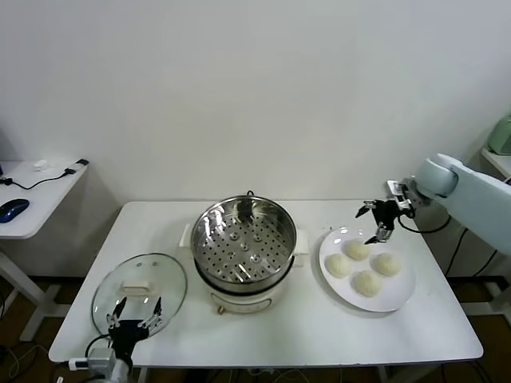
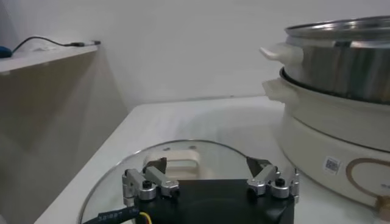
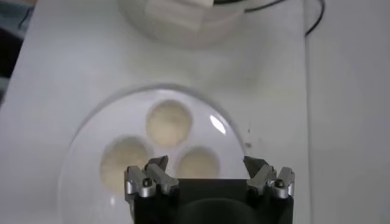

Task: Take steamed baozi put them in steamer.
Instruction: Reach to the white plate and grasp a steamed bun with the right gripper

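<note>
Head view — we are reaching for the first bun.
Our right gripper (image 1: 377, 223), fingers spread and empty, hovers at the plate's (image 1: 399, 298) twelve o'clock; four steamed baozi (image 1: 356, 249) wait there — next, descend and close. Steamer (image 1: 244, 239) empty at nine o'clock; left gripper (image 1: 136, 314) parked open.

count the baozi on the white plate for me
4, all on the plate right of the steamer: far bun, left bun, right bun, near bun. None in the steamer.
</note>
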Controlling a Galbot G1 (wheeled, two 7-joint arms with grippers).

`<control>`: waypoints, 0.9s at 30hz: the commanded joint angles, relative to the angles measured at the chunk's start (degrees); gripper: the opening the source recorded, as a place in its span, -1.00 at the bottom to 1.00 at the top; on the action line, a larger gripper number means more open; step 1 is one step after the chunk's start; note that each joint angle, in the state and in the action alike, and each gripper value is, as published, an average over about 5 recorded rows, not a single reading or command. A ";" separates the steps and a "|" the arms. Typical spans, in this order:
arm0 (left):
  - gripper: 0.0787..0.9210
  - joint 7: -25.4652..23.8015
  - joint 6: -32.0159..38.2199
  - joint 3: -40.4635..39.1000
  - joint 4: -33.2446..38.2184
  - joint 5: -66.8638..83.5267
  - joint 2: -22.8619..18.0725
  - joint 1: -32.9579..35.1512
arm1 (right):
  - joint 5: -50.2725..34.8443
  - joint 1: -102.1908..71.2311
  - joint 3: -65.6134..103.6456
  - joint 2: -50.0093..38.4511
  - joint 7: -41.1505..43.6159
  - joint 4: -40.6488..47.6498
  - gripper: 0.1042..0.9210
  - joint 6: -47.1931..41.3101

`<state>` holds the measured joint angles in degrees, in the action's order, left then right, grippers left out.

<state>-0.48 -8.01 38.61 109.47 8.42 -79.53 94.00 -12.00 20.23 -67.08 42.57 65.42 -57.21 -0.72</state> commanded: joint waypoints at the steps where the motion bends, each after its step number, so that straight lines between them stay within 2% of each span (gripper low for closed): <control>1: 0.77 -0.22 0.72 -0.45 -0.87 -0.91 -0.33 0.54 | 2.07 -0.87 -5.67 5.99 2.28 10.24 0.76 -0.74; 16: 0.77 0.05 1.59 -0.58 -1.94 -1.93 -0.75 0.60 | 7.33 -12.93 8.50 14.25 -5.58 21.40 0.76 -1.84; 27: 0.77 0.22 1.84 -0.25 -1.97 -2.02 -0.62 1.00 | 9.21 -14.87 11.69 18.31 -5.67 26.29 0.76 -2.20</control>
<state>-0.32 -6.27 38.32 107.56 6.56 -80.21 94.90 -4.57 7.63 -58.25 57.72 61.04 -35.32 -2.79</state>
